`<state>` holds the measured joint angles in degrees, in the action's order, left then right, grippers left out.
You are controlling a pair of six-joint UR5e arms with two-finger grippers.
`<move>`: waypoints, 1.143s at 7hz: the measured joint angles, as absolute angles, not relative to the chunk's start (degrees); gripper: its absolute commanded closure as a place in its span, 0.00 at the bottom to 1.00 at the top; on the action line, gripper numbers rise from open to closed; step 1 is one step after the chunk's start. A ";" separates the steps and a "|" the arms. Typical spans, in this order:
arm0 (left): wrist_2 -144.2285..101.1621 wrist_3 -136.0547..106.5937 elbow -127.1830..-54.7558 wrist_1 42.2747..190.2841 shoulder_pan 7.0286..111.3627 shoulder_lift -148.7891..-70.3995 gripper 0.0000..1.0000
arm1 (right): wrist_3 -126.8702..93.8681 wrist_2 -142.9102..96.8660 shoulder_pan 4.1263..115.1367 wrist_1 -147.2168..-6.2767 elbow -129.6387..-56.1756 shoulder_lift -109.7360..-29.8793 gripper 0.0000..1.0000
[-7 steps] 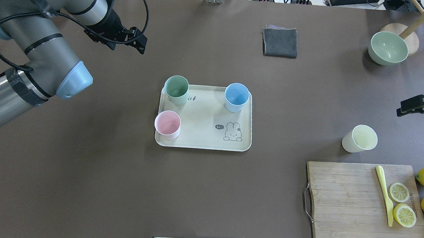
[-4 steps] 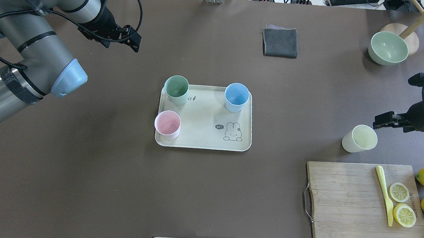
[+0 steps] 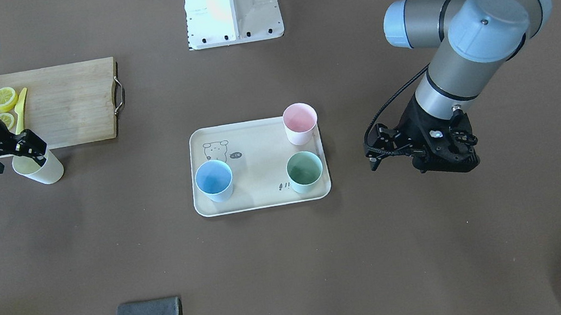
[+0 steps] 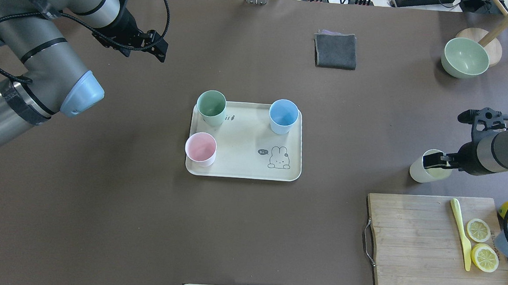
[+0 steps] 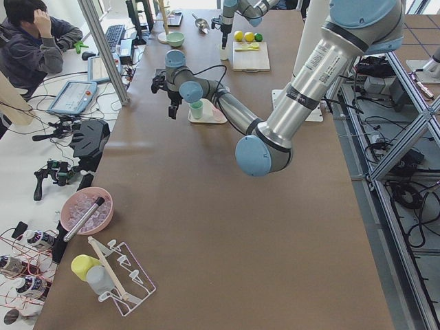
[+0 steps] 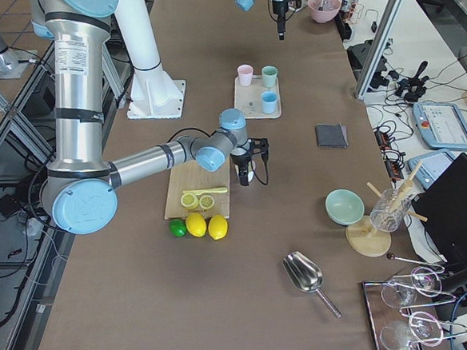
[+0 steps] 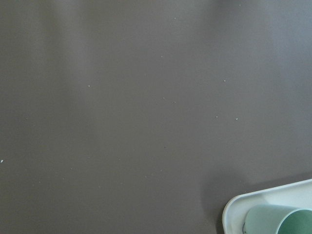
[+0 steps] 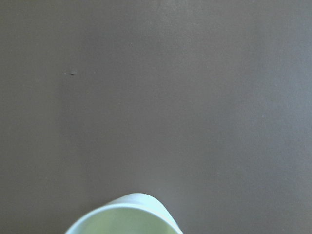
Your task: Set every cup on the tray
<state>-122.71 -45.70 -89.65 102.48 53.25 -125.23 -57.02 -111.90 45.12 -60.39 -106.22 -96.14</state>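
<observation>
Overhead exterior shows you the right hand (image 4: 430, 158) has swung in, fingers spread over the yellow cup (image 4: 417, 173), on the surface (image 4: 248, 239) well right of the tray (image 4: 239, 159); the last pickup looks close.

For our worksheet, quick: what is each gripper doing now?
Left gripper: open, empty.
Right gripper: looks open, over the yellow cup's rim.

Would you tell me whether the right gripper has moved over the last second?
Yes. In the overhead view the right gripper has moved left and toward the cutting board, ending over the pale yellow cup's rim.
</observation>
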 measured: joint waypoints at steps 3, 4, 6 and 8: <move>-122.69 -45.70 -89.71 102.56 53.18 -125.16 0.02 | -58.92 -111.52 44.56 -59.96 -106.90 -95.94 1.00; -122.69 -45.70 -89.69 102.56 53.17 -125.16 0.02 | -61.74 -111.68 44.44 -60.04 -107.58 -95.47 1.00; -122.75 -45.31 -89.62 102.57 53.37 -124.64 0.02 | -70.44 -111.91 43.25 -62.75 -109.52 -90.73 1.00; -122.84 -42.71 -89.54 102.61 54.35 -123.39 0.02 | -81.77 -110.45 39.23 -73.06 -109.96 -78.47 1.00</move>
<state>-122.84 -42.71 -89.54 102.61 54.35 -123.39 -81.77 -110.45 39.23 -73.06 -109.96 -78.47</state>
